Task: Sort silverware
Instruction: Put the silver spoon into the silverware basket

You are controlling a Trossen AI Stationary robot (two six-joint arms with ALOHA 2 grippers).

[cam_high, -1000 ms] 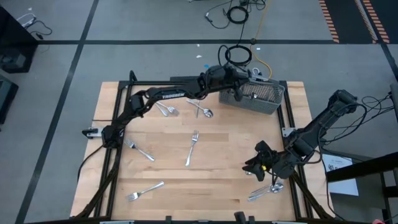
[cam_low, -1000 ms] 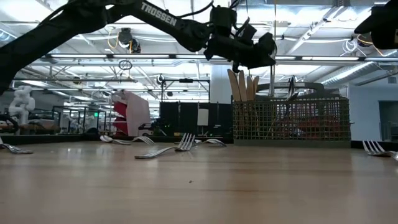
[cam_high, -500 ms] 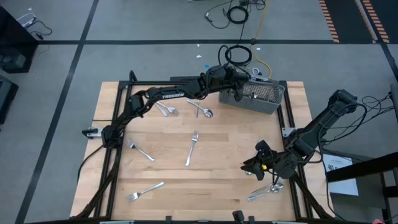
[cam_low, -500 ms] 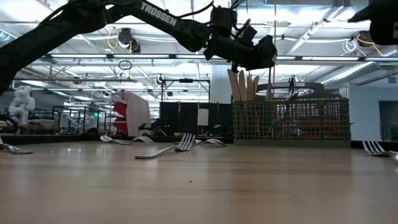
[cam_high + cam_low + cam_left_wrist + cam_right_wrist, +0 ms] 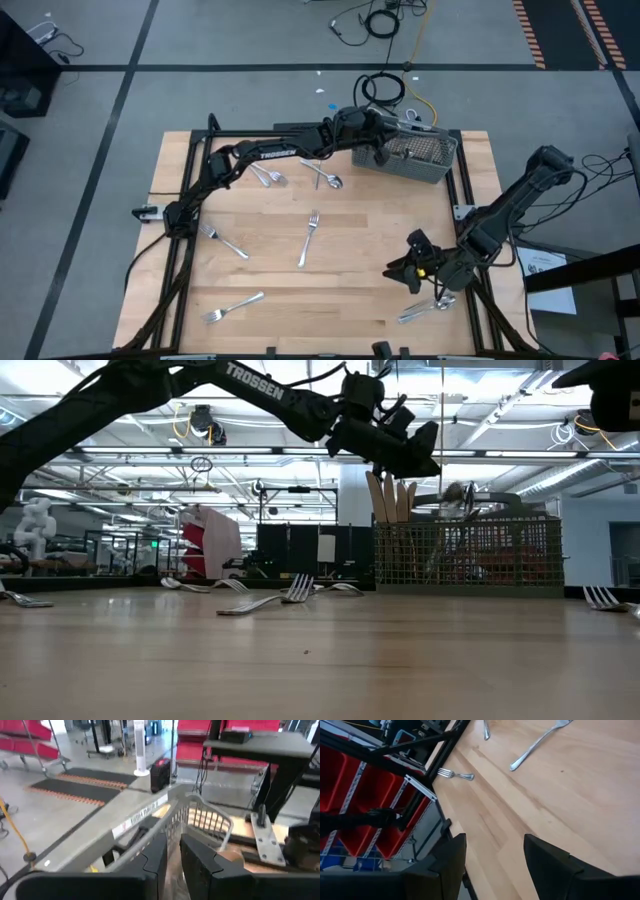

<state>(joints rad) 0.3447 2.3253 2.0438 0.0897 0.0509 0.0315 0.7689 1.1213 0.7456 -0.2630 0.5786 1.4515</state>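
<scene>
The left end effector [image 5: 385,150] hangs over the near-left corner of the grey mesh caddy [image 5: 412,155], which stands at the far right corner of the wooden surface [image 5: 330,300]. Its fingers [image 5: 197,860] are slightly parted with only a narrow gap between them and nothing visible in it. From table height, a piece of silverware [image 5: 455,495] shows blurred just above the caddy's rim, beside the wooden utensils [image 5: 390,495] standing inside.

The rest of the silverware lies loose on the surface, all left of or nearer than the caddy. A spoon [image 5: 328,178] and a small pair of pieces [image 5: 267,176] lie just left of the caddy. A fork [image 5: 309,238] rests well in front of it near the middle. Another fork [image 5: 222,240] lies farther left, and one more [image 5: 233,306] sits by the near left edge.

The right end effector [image 5: 400,272] hovers well in front of the caddy, near the right edge, its fingers [image 5: 547,865] spread apart and empty. Cutlery [image 5: 430,307] lies just nearer than it.
</scene>
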